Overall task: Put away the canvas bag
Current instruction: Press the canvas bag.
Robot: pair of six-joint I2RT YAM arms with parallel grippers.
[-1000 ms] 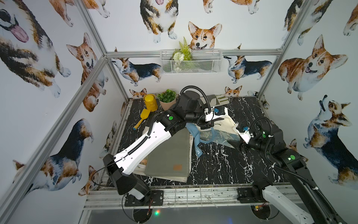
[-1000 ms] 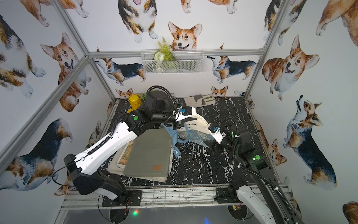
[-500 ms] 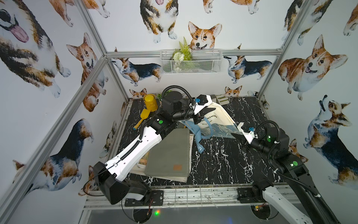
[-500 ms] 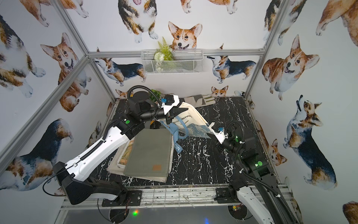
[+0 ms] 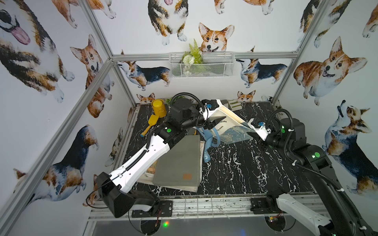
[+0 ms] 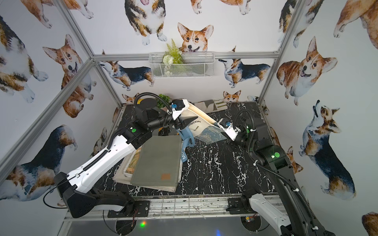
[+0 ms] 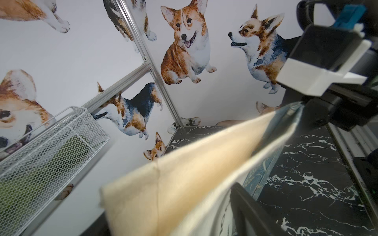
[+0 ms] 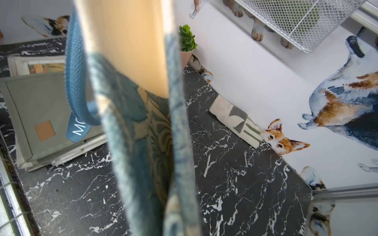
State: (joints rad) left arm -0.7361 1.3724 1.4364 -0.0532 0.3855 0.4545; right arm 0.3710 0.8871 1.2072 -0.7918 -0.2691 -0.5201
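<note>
Clutter surrounds my work: one stack of folded bags on the table under my left arm, one yellow cup, one yellow scoop, one potted plant, one folded cloth by the back wall and one wire basket on that wall. The canvas bag hangs in the air between my two grippers, its blue straps dangling beside the stack. My right gripper is clamped on its lower corner. My left gripper stands wide at the upper end; whether cloth touches its jaws I cannot tell. In the right wrist view the bag blurs across the lens. I cannot count the bags under the grey-green top one.
</note>
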